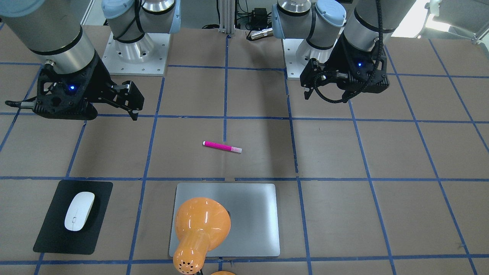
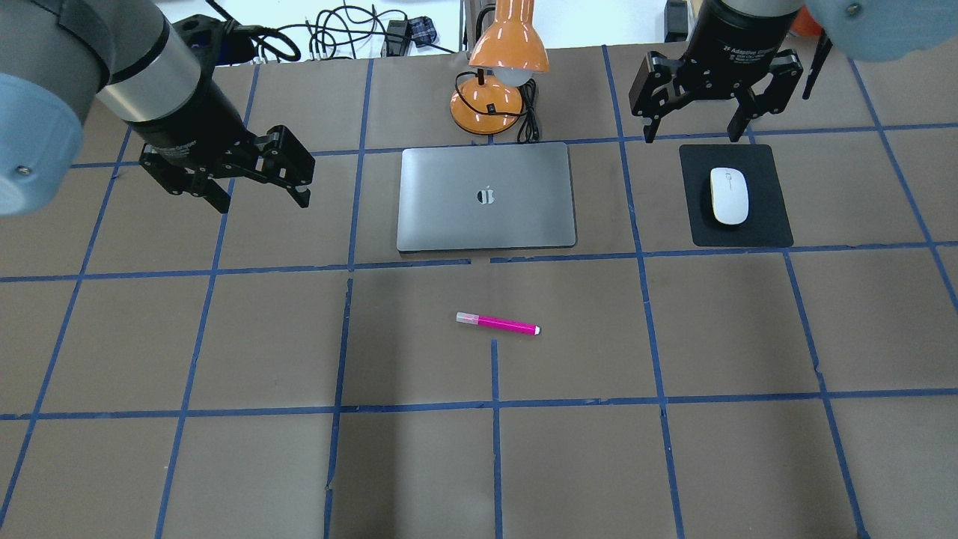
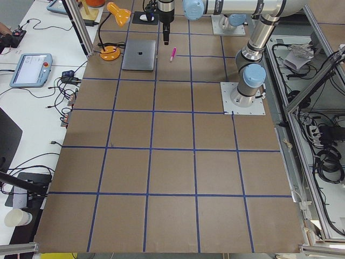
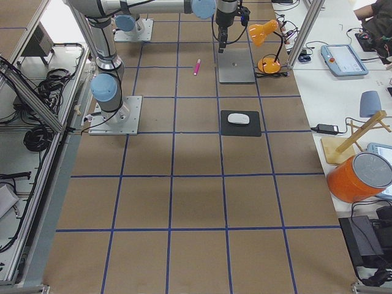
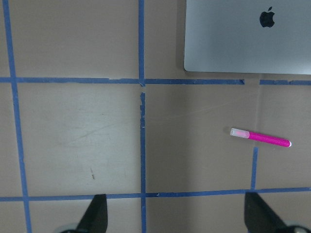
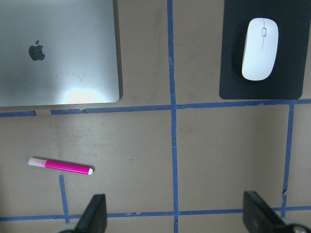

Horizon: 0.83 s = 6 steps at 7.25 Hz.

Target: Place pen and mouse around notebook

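Observation:
The silver-grey notebook [image 2: 486, 196] lies closed at the far middle of the table. On the near side of it, apart from it, the magenta pen [image 2: 498, 323] lies flat on the brown surface. The white mouse [image 2: 729, 195] rests on a black mat [image 2: 771, 224] to the notebook's right. My left gripper [image 2: 263, 196] hovers open and empty to the left of the notebook. My right gripper [image 2: 691, 129] hangs open and empty high up on the near side of the mat. The left wrist view shows the pen [image 5: 260, 138] and the notebook's corner [image 5: 248, 36]; the right wrist view shows the pen [image 6: 60, 165] and mouse [image 6: 260, 48].
An orange desk lamp [image 2: 498, 67] stands behind the notebook, its shade leaning over the far edge. Cables lie along the table's back edge [image 2: 337, 34]. Blue tape lines grid the brown tabletop [image 2: 494, 449].

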Tool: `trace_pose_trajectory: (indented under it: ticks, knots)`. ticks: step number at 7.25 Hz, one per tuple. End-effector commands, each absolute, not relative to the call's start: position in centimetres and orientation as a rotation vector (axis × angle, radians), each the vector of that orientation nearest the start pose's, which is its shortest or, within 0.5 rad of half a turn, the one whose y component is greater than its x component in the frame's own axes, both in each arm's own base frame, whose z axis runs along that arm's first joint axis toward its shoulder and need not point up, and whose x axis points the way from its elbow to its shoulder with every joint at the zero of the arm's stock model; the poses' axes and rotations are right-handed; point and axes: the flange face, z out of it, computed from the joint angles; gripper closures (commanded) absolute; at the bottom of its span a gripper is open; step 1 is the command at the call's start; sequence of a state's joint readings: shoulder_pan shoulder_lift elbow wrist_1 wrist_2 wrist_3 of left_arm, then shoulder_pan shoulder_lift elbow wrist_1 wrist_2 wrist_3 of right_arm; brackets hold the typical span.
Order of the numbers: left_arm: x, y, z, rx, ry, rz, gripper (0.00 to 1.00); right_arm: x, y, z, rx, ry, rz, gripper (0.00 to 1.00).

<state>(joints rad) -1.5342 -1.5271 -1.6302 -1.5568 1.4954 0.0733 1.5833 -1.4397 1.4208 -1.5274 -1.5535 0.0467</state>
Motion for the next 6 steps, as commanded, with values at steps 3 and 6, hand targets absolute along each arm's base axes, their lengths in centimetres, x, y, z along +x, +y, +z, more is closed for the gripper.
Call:
trace_pose_trajectory:
  ticks: [3,6]
  knots:
    - [-11.94,-47.28,48.98,0.06,3.203,-0.028,0.0,13.83,-55.61,49.32,0.053,3.141,-0.051,0.0]
    - [-11.53,-46.9,49.1,-0.019,3.161,-0.028,0.0,13.66,-55.39,49.13,0.066,3.158,-0.047,0.0]
